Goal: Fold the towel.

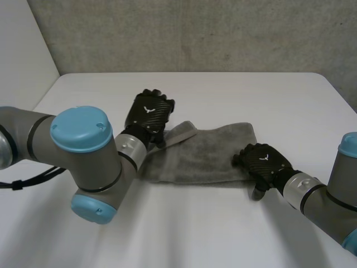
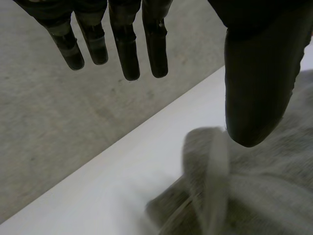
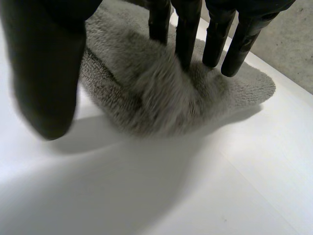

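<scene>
From the head view, the grey towel lies as a long, rumpled strip across the middle of the white desk. The left robot hand sits over the towel's left end, where a corner of cloth stands up just beside its fingers. The right robot hand is at the opposite end, on the near right corner, with its fingers pointing down at the cloth. A grey concrete wall rises behind the desk.

In the left wrist view, the left robot hand's fingers hang straight and spread, and the thumb stands well apart from them — nothing is held between them. The towel lies bunched below the thumb, near the desk's far edge.

In the right wrist view, the right robot hand's fingers are straight, with their tips pressing into a humped fold of the towel. Its thumb stays wide on the other side, over the bare desk — so this hand is spread and touching the cloth, not clamped on it.
</scene>
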